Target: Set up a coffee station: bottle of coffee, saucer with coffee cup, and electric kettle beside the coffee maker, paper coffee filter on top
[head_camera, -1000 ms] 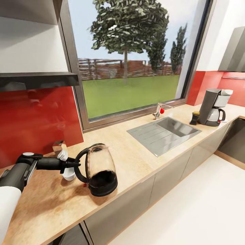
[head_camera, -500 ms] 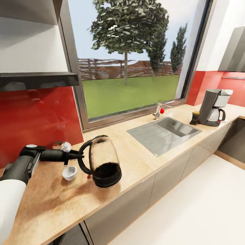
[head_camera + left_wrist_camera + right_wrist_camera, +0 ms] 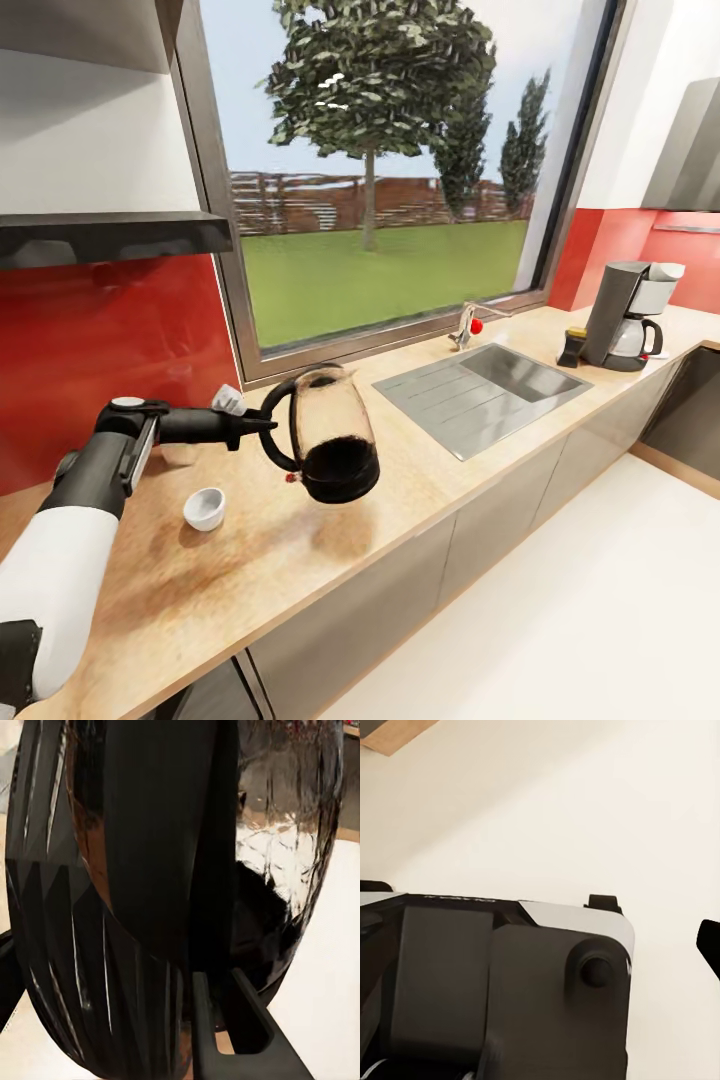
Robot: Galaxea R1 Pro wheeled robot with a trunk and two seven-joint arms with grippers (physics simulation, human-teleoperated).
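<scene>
Clamped on the handle of the electric kettle [image 3: 330, 435], my left gripper [image 3: 268, 425] holds it clear of the countertop [image 3: 420, 470], its shadow lying on the wood beneath. The kettle hangs tilted, top leaning toward the window, base toward the counter's front edge. In my left wrist view the black handle and dark glass [image 3: 292, 855] sit right against the camera, with one fingertip [image 3: 240, 1035] showing at the handle.

By size: the countertop runs long toward the far corner, the sink [image 3: 485, 390] inset midway. The coffee maker [image 3: 628, 315] stands beyond the sink at the far end, well apart from the kettle. The bottle of coffee [image 3: 574, 346] stands just beside it on the sink side. Smallest, the coffee cup [image 3: 205, 508] sits on the bare counter near my arm, with no saucer under it.

I judge the kettle step to be in hand. The next move calls for carrying it past the sink, levelling it, and setting it down beside the coffee maker without knocking the bottle.

My right gripper's state I cannot tell; its wrist view gives dark housing [image 3: 495, 982] over pale floor.
</scene>
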